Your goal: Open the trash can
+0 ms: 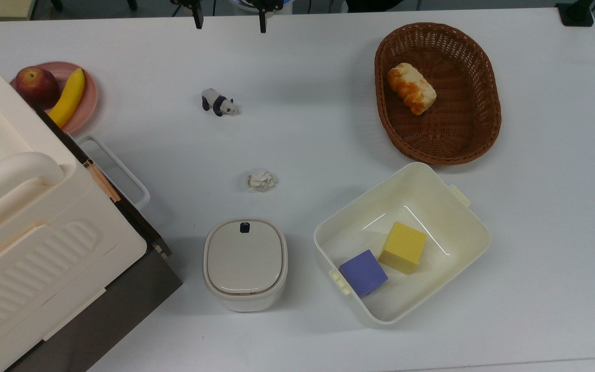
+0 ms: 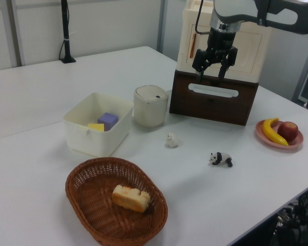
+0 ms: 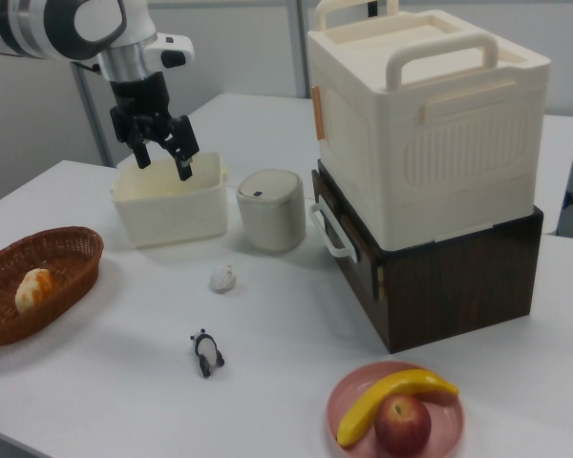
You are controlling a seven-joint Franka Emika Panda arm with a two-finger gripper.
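Lid-shut trash can (image 1: 245,263) sits unlabelled — end effector (image 3: 162,158) hovers, fingers spread.

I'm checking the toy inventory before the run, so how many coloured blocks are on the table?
2, both inside the lidless cream tub beside the trash can: a yellow block and a purple block, touching at a corner. The tub's walls could hide a smaller one in the side views.
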